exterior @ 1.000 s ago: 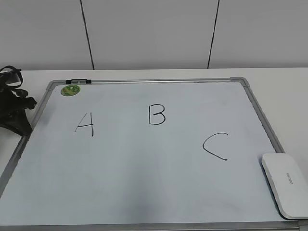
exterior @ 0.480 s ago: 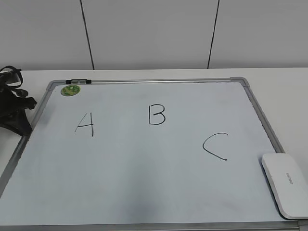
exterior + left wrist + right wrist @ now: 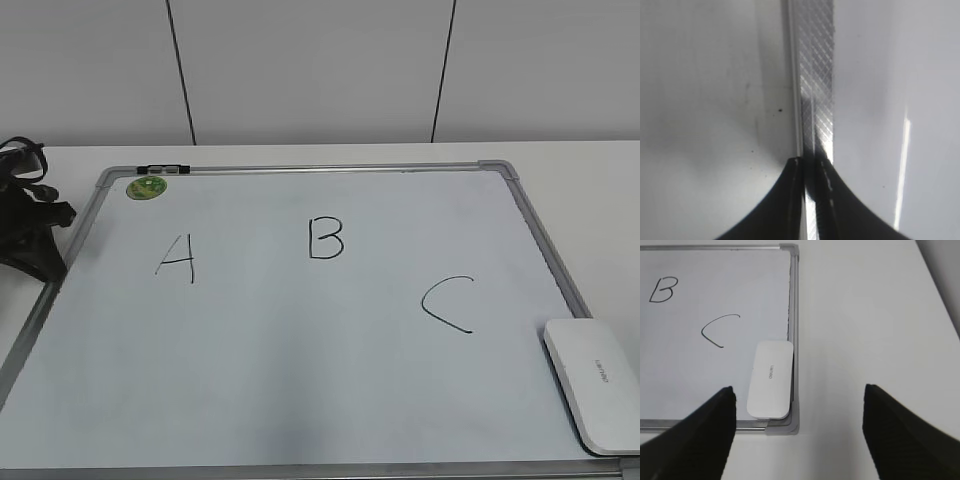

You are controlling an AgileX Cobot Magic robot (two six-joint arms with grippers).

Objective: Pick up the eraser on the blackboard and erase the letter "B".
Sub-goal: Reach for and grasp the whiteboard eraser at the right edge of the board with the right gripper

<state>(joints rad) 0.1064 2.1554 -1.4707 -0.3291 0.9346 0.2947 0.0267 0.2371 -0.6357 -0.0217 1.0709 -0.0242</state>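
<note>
Eraser (image 3: 592, 385) flat at blackboard (image 3: 533, 235) corner, "B" (image 3: 326, 239) intact, right claw (image 3: 797, 395) spread wide above, left claw (image 3: 811, 167) pinched together at frame.

Between the earlier exterior pictures and now, you'll find nothing moved, neither eraser (image 3: 592, 384) nor blackboard (image 3: 300, 340).

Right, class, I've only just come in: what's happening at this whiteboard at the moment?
Nothing is being handled yet. The eraser lies at the blackboard's near right corner, beside the letter C. The right gripper hangs open above it. The left gripper sits nearly closed over the frame at the board's left edge. The letter "B" is unerased.
</note>
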